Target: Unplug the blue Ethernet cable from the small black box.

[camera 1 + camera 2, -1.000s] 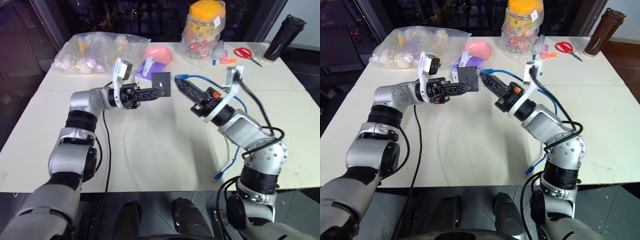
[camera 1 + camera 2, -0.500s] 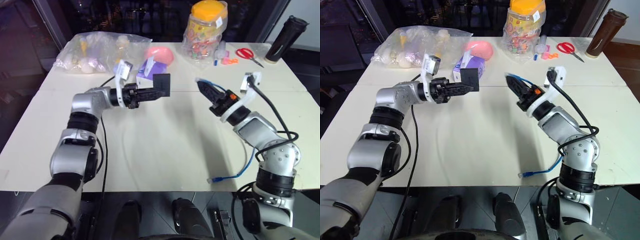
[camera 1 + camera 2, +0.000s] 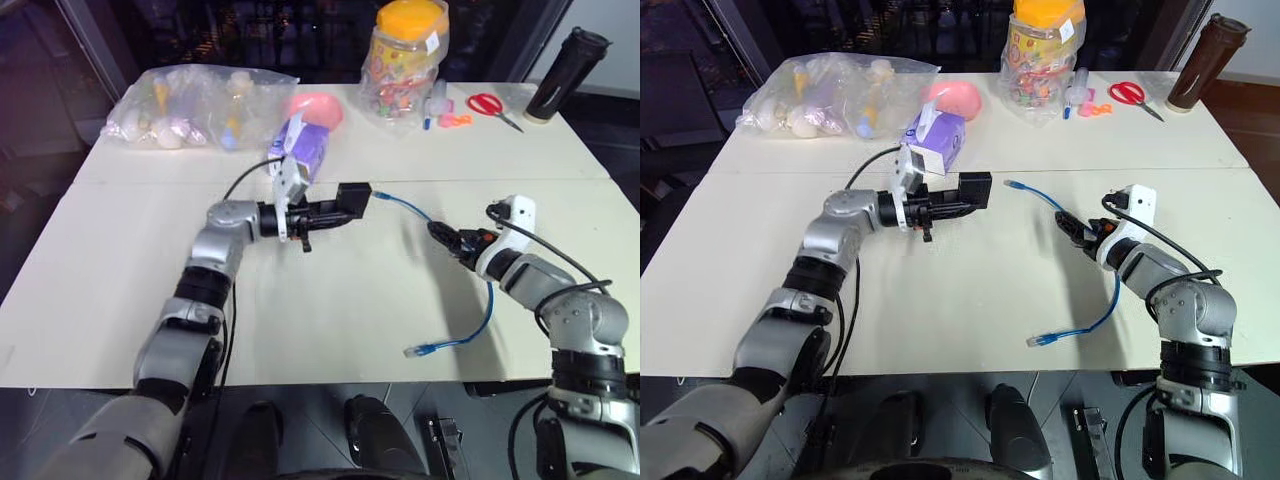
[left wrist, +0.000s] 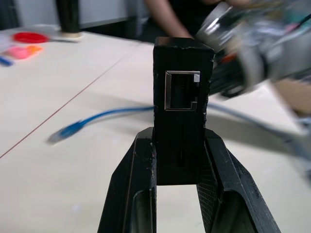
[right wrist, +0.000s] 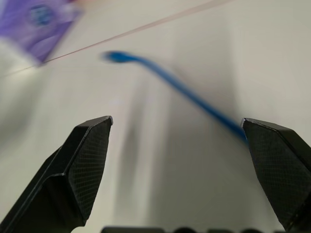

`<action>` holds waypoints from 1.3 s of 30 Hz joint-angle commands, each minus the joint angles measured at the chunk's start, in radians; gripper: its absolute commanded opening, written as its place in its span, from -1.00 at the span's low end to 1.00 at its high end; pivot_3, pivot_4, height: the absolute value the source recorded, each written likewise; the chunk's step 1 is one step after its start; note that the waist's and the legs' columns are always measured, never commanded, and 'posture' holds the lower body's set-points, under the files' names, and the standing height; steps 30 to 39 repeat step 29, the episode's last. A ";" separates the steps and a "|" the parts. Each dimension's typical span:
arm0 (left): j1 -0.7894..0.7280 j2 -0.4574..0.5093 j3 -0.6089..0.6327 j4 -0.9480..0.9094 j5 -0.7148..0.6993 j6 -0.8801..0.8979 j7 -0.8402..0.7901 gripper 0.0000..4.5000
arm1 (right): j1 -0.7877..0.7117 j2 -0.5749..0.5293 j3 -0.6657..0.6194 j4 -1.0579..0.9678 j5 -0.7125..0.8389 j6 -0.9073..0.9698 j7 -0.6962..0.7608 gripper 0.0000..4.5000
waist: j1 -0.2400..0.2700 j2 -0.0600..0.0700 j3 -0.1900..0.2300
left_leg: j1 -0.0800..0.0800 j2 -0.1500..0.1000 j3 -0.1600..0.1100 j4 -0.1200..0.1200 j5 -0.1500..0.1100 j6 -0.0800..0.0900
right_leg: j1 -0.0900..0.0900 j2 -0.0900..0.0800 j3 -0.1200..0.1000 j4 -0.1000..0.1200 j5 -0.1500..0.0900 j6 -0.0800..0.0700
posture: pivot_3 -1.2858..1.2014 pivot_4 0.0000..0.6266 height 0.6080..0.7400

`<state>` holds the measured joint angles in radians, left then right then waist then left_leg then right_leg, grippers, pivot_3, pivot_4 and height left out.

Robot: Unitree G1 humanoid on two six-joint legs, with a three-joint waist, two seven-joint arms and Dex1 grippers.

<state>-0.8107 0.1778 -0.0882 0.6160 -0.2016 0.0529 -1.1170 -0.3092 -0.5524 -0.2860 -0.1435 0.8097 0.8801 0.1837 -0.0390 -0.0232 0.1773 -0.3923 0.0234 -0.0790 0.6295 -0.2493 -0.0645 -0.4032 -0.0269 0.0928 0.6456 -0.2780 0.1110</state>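
My left gripper (image 3: 338,207) is shut on the small black box (image 3: 354,194), holding it level just above the middle of the table. In the left wrist view the box (image 4: 182,111) sits between my fingers (image 4: 141,194) and its port (image 4: 182,91) is empty. The blue Ethernet cable (image 3: 488,318) is held by neither gripper. One plug (image 3: 379,196) lies a short way right of the box, the other (image 3: 414,350) near the table's front edge. My right gripper (image 3: 440,235) hangs low over the cable's middle. Its fingers (image 5: 87,165) stand wide open, the cable (image 5: 194,97) beyond them.
At the table's far side are a purple-and-white tissue box (image 3: 305,145), a pink bowl (image 3: 322,108), a clear bag of items (image 3: 190,105), a candy jar (image 3: 405,60), red scissors (image 3: 490,104) and a dark bottle (image 3: 565,75).
My right gripper opened and let go of the cable, which dropped toward the table, then sank down and to the right. My left gripper, still holding the box, came lower and rightward, rolling its wrist.
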 commanded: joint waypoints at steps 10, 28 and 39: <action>0.020 -0.092 -0.029 0.336 0.152 -0.414 0.274 0.36 | 0.092 -0.078 -0.010 -0.403 0.020 0.077 0.017 1.00 | 0.001 -0.001 0.000 | 0.001 -0.001 0.000 0.002 0.000 0.000 | 0.002 0.000 0.001 -0.001 0.000 0.000 | 0.03 -0.52 1.00; 0.386 0.319 0.109 -0.660 -0.191 0.414 0.126 0.97 | 0.507 -0.145 -0.085 -0.605 -0.107 -0.102 0.199 1.00 | 0.003 0.000 0.000 | 0.002 0.001 -0.001 0.000 0.000 0.000 | 0.004 -0.001 -0.001 -0.002 -0.001 0.001 | 0.03 -0.52 1.00; 0.409 0.324 0.124 -0.712 -0.222 0.487 0.152 0.97 | 0.527 -0.130 -0.085 -0.595 -0.127 -0.126 0.199 1.00 | 0.003 0.000 0.000 | 0.003 0.001 -0.001 0.001 0.000 0.000 | 0.005 -0.001 -0.001 -0.003 -0.001 0.001 | 0.03 -0.52 1.00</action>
